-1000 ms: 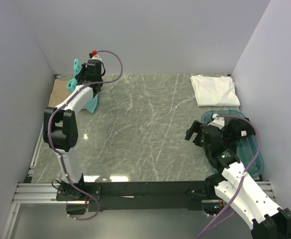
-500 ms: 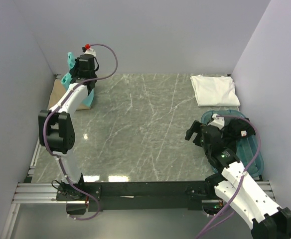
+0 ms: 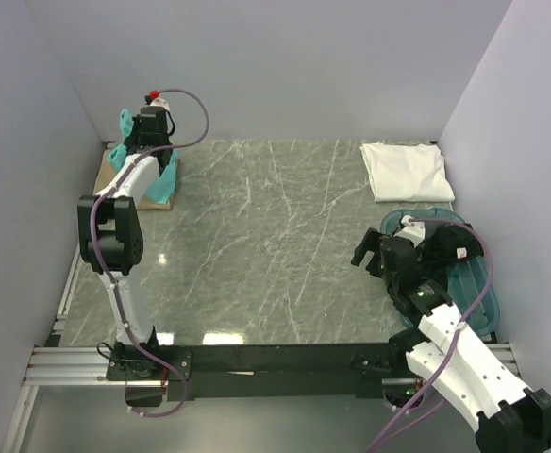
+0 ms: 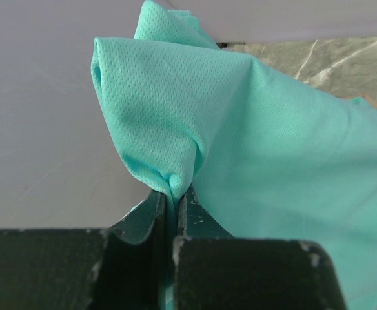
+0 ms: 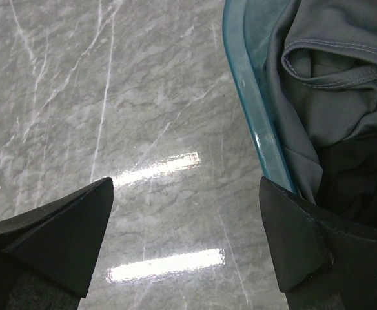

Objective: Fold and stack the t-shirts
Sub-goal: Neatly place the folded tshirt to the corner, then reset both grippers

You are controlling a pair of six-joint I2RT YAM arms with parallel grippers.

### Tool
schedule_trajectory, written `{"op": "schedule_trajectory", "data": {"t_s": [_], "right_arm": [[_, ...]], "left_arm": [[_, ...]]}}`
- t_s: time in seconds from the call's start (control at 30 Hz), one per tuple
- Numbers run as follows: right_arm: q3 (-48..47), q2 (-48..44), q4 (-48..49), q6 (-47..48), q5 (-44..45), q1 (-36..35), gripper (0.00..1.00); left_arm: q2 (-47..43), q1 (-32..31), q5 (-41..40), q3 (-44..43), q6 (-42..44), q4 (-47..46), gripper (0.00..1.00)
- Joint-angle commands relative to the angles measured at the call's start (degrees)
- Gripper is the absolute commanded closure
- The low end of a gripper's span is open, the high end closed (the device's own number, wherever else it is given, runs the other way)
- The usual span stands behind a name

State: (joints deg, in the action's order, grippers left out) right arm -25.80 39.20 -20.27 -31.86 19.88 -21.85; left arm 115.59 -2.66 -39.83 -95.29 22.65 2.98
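Note:
My left gripper is at the far left corner, shut on a pinch of the teal t-shirt, which hangs from it over the tan t-shirt lying on the table. The teal cloth shows in the top view beside the arm. A folded white t-shirt lies at the far right. Dark grey t-shirts lie crumpled in the blue-green tub. My right gripper is open and empty, hovering over the table just left of the tub.
The grey marble table spans the middle. Walls close in on the left, back and right. A black rail runs along the near edge by the arm bases.
My left gripper has carried the teal t-shirt further back and left, towards the far left corner over the tan one. The right arm has not moved.

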Motion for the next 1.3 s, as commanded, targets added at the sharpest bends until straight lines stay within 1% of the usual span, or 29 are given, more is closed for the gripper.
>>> {"op": "schedule_trajectory", "data": {"t_s": [0.0,0.03,0.07,0.1,0.13,0.17,0.2,0.23,0.4,0.47,0.57,0.6,0.7,0.73,0.8,0.87,0.93,1.0,1.03,1.07,1.1,1.13,1.17,1.2,1.23,1.27], "right_arm": [[-1.8,0.6,0.3,0.0,2.2,0.4,0.0],[-2.2,0.8,0.0,-0.2,2.3,0.3,0.0],[-2.5,1.1,-0.3,-0.3,2.4,0.3,0.0],[-2.8,1.2,-0.6,-0.4,2.5,0.3,0.0],[-3.5,1.3,-1.3,-0.6,2.5,0.4,0.0],[-3.8,1.3,-1.6,-0.6,2.5,0.3,0.0],[-4.1,1.2,-1.9,-0.7,2.8,0.3,0.0],[-4.4,1.1,-2.4,-1.0,3.1,0.3,0.0],[-5.2,-1.1,-3.5,-1.1,2.5,0.3,0.0],[-5.4,-1.8,-4.0,-0.9,2.7,0.3,0.0],[-5.6,-2.3,-4.5,-0.9,2.6,0.4,0.0],[-5.6,-2.3,-4.6,-1.0,2.4,0.4,0.0],[-5.6,-2.4,-4.8,-0.9,1.7,0.4,0.0],[-5.6,-2.4,-4.7,-0.8,1.5,0.4,0.0],[-5.6,-2.5,-4.7,-0.8,0.8,0.3,0.0],[-5.5,-2.5,-4.3,-1.0,0.3,0.3,0.0],[-5.2,-2.6,-3.5,-1.2,-0.5,0.3,0.0],[-5.0,-2.7,-3.0,-1.4,-1.2,0.3,0.0],[-4.7,-2.9,-2.4,-1.4,-2.0,0.3,0.0],[-4.5,-2.9,-2.1,-1.5,-2.3,0.3,0.0],[-4.3,-3.0,-1.7,-1.5,-2.4,0.3,0.0],[-4.1,-3.3,-1.4,-1.8,-2.9,0.3,0.0],[-3.8,-3.4,-1.3,-1.7,-3.1,0.4,0.0],[-3.6,-3.6,-1.2,-1.7,-3.1,0.4,0.0],[-3.4,-3.8,-1.0,-1.5,-3.1,0.4,0.0],[-3.1,-3.8,-1.1,-1.5,-2.8,0.3,0.0]], "left_arm": [[2.2,1.3,0.1,-4.5,-1.0,-2.5,0.97],[3.5,1.8,-0.5,-4.7,-1.1,-2.5,0.93],[4.0,2.5,-0.3,-5.5,-1.8,-2.5,0.79],[4.7,2.5,0.0,-6.2,-2.3,-1.2,0.73],[5.9,4.7,0.8,-7.8,-3.8,-0.2,0.63],[6.4,5.2,1.2,-8.3,-4.5,0.4,0.23],[6.7,5.5,1.1,-8.9,-5.2,0.6,0.05],[7.4,5.8,1.1,-9.4,-5.9,1.5,0.01],[6.4,5.9,1.9,-11.9,-9.6,3.7,0.01],[4.9,5.9,2.9,-12.9,-12.7,6.7,0.01],[1.1,5.9,7.7,-12.7,-18.3,10.5,0.01],[0.0,5.9,10.6,-12.2,-19.7,11.2,0.01],[-6.0,5.9,15.0,-9.4,-26.5,12.2,0.01],[-9.0,5.9,18.6,-7.5,-29.3,12.2,0.01],[-12.1,5.9,22.3,-5.5,-31.6,11.3,0.01],[-15.5,5.7,23.9,-3.9,-37.0,12.0,0.01],[-17.8,5.3,26.2,-2.5,-43.3,15.2,0.01],[-21.3,3.9,26.4,-0.3,-46.1,18.1,0.01],[-22.9,0.8,24.1,4.7,-49.7,18.4,0.01],[-24.9,-0.9,19.9,8.0,-51.3,18.1,0.01],[-29.6,-2.7,18.5,11.6,-53.0,17.3,0.0],[-32.2,-6.5,17.8,19.6,-55.8,14.7,0.0],[-34.7,-8.5,17.9,23.4,-57.1,13.6,0.01],[-39.3,-10.1,18.6,30.5,-58.5,12.1,0.01],[-41.5,-12.7,19.4,33.6,-60.6,10.5,0.01],[-43.4,-13.7,18.9,36.2,-61.6,10.0,0.0]]}}
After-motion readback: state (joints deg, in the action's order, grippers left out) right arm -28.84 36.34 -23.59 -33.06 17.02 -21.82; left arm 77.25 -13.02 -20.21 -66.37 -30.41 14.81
